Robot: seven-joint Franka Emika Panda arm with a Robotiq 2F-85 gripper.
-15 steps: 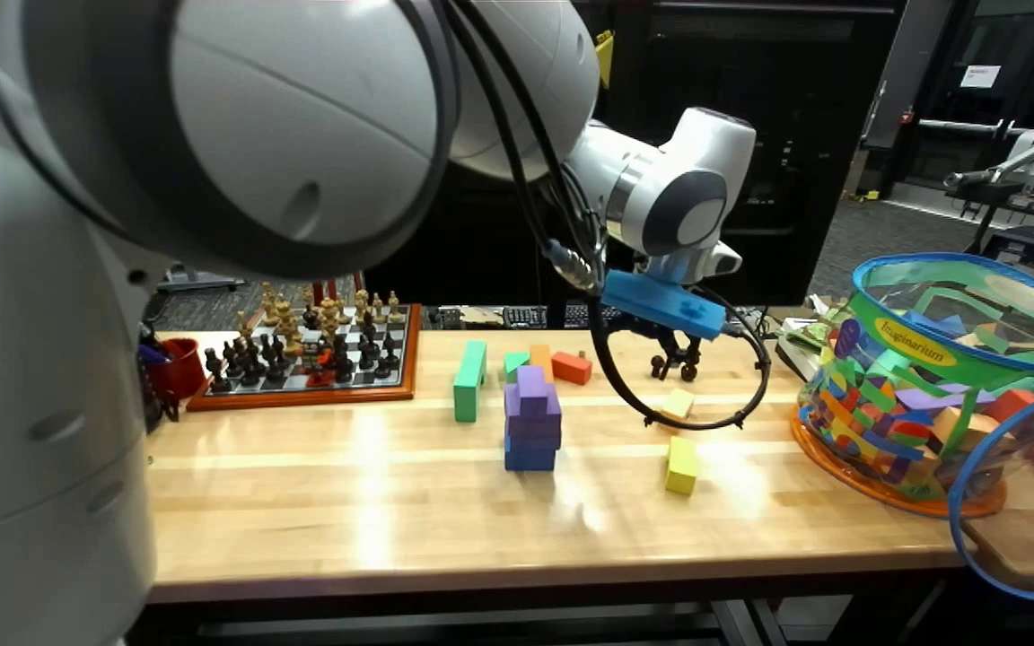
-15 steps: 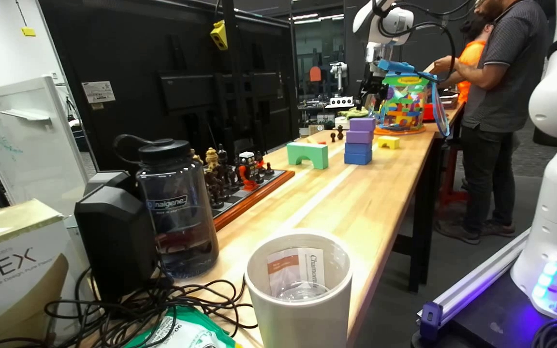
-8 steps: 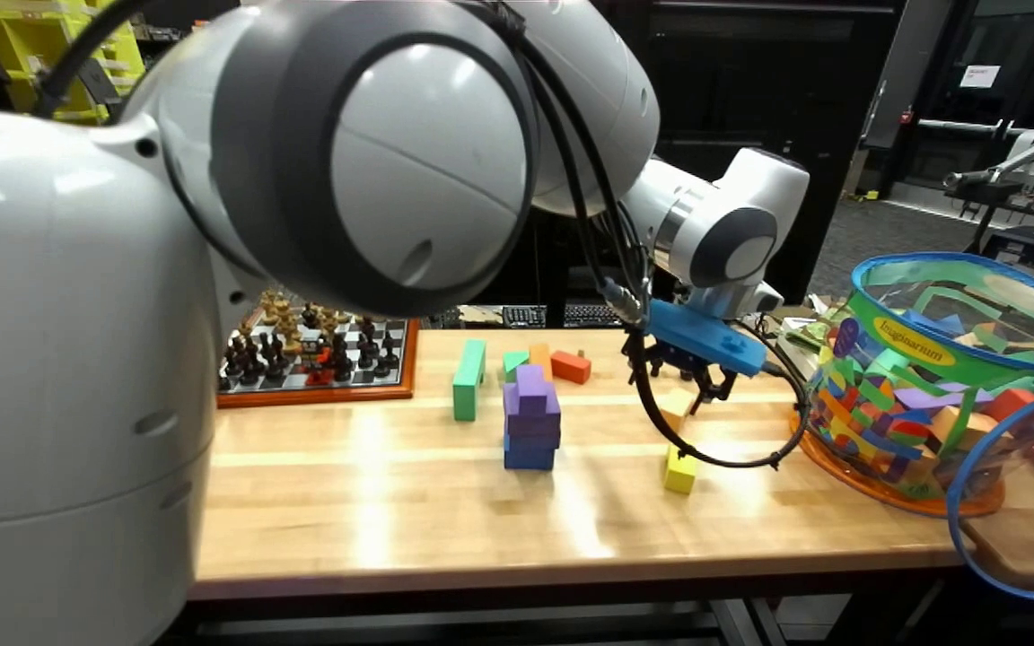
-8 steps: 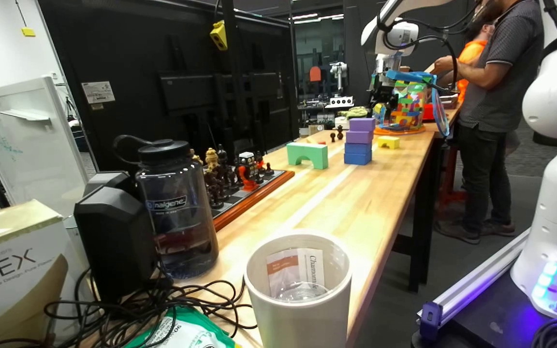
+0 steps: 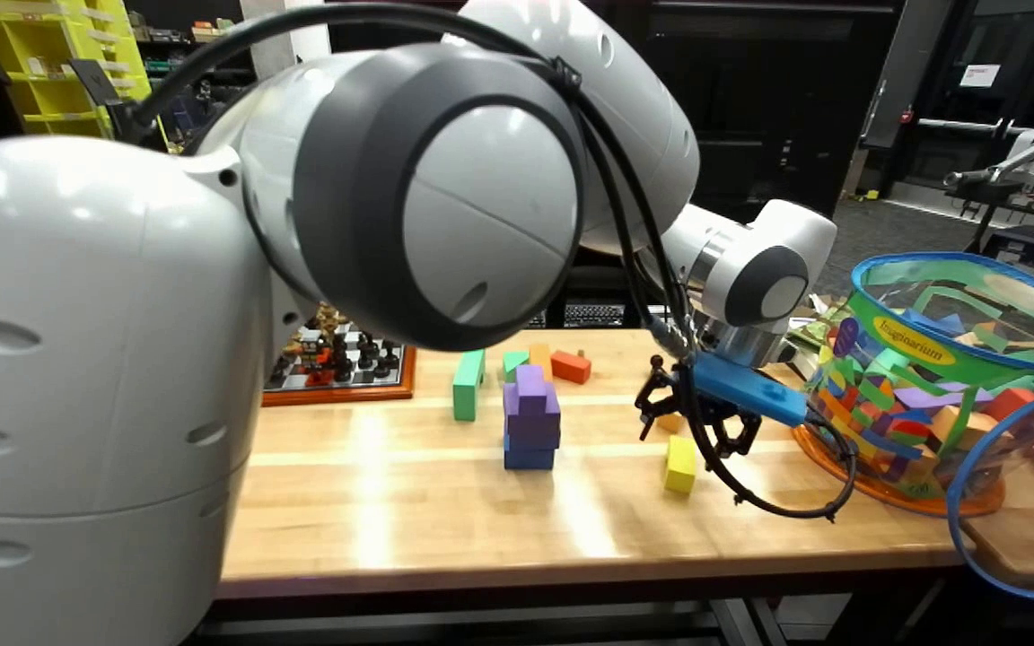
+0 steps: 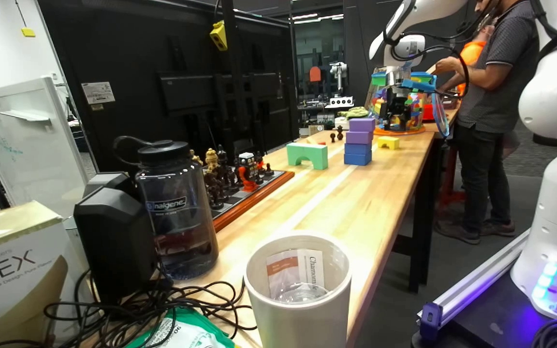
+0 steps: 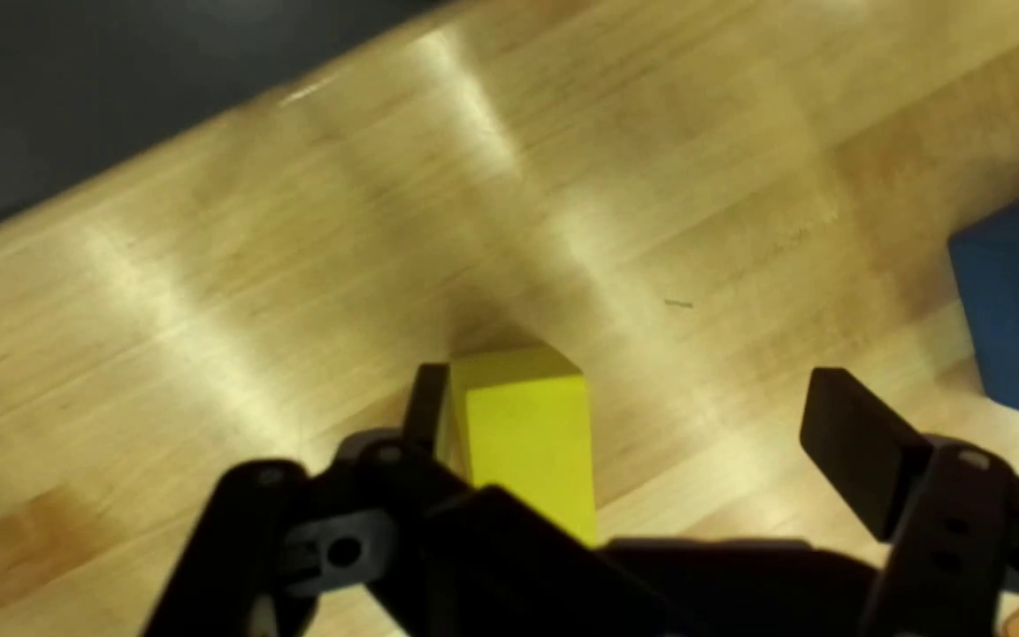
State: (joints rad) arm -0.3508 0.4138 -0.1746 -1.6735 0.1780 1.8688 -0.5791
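Gripper (image 7: 640,432) fingers wide apart, nothing held, over tabletop (image 7: 713,150). Below it, off-centre toward one finger: yellow block (image 7: 532,451). Past the opposite finger: blue block (image 7: 1018,318). Looks like lining up on yellow block; next move calls for centring, then lowering.

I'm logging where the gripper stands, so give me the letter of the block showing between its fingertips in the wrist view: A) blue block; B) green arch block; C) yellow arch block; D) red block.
C: in that view the yellow arch block shows between the open fingers of the gripper, while the blue block lies outside that gap.
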